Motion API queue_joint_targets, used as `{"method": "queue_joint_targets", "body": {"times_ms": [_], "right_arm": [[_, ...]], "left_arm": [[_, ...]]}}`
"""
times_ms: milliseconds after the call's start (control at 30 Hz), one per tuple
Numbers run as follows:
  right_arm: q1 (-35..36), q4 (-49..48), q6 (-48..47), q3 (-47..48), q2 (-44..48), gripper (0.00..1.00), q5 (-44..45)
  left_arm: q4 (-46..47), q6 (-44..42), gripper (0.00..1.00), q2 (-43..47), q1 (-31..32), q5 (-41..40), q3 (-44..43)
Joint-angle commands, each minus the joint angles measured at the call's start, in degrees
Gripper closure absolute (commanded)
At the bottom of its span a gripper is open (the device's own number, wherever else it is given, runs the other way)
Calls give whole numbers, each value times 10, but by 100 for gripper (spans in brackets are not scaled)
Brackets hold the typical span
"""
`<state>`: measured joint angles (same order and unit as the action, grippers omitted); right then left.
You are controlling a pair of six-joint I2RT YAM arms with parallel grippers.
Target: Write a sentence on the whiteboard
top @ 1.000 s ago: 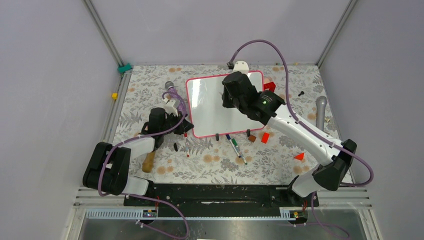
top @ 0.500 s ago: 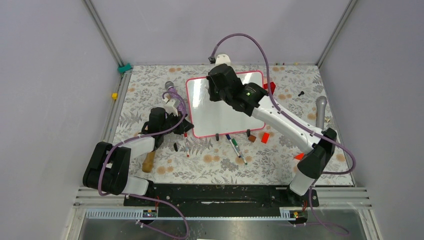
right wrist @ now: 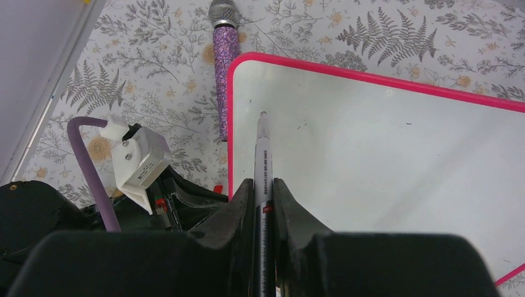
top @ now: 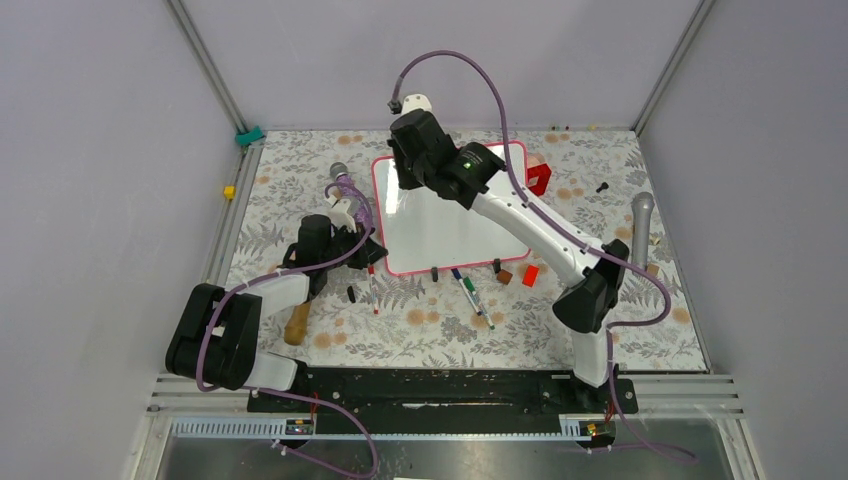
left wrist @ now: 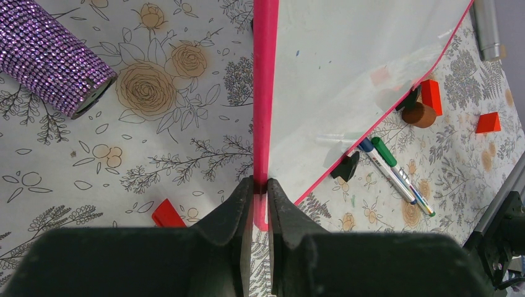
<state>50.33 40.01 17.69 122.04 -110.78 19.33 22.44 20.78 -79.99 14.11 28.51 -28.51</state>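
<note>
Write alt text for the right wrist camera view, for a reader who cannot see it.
The right hand grips a marker, its tip pointing at a pink-framed whiteboard with no writing on it, near one rounded corner. A glittery purple microphone lies beside the board's edge, and part of the other arm shows at lower left.

The whiteboard lies open mid-surface. Markers and, it seems, caps crowd its near edge; a microphone flanks its far-left corner
</note>
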Motion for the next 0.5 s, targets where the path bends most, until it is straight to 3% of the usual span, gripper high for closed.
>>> {"method": "queue_joint_targets", "body": {"times_ms": [0, 467], "right_arm": [[8, 46, -17, 70, -42, 100, 2], [9, 74, -24, 131, -98, 100, 30]], "left_arm": [[18, -7, 93, 5, 1, 13, -18], [24, -2, 92, 3, 1, 21, -16]]}}
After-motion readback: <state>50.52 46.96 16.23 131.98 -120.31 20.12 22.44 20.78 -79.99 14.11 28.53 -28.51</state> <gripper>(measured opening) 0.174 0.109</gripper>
